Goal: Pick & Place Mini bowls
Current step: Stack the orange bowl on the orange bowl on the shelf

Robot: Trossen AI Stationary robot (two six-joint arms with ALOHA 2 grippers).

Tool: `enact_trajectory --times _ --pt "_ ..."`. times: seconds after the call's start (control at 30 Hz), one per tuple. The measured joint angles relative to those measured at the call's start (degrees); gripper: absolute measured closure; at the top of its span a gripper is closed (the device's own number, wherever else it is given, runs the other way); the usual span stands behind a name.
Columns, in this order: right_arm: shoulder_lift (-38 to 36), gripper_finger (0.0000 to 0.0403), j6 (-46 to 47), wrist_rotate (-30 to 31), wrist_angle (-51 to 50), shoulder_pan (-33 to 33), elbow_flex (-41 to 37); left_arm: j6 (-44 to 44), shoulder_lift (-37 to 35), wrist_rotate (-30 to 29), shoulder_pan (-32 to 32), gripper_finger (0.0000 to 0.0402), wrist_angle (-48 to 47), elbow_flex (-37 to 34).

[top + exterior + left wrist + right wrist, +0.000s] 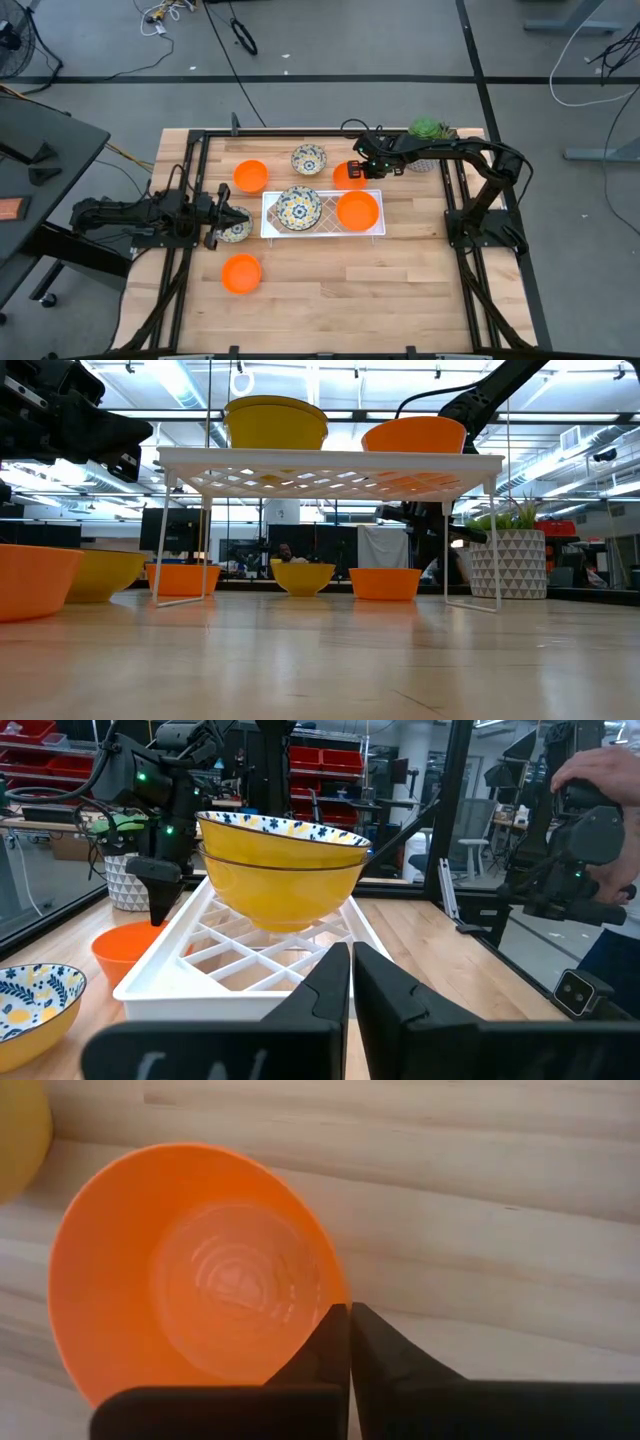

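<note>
Orange mini bowl, upright near the table's far edge behind the white rack, has its rim pinched between the closed right gripper fingers directly overhead; left gripper, shut and empty, waits near the left edge.

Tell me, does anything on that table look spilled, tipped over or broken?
Nothing stands out. Every bowl sits upright, including the patterned stack and orange bowl on the white rack. The right gripper is shut on another orange bowl's rim.
</note>
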Motion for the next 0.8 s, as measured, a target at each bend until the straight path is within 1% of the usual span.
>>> enact_trajectory --times 0.17,0.43,0.8 --pt "0.00 0.0401 -1.34 1.13 0.00 0.01 0.00 0.00 -0.01 0.00 0.01 0.0378 0.01 0.00" --pt "-0.24 0.0402 -1.92 0.92 -0.07 -0.03 0.00 0.00 0.00 0.00 0.00 0.0378 0.01 0.01" --pt "-3.36 0.0403 -2.57 0.55 0.00 -1.18 0.00 0.00 -0.02 0.00 0.02 0.0378 0.02 0.02"
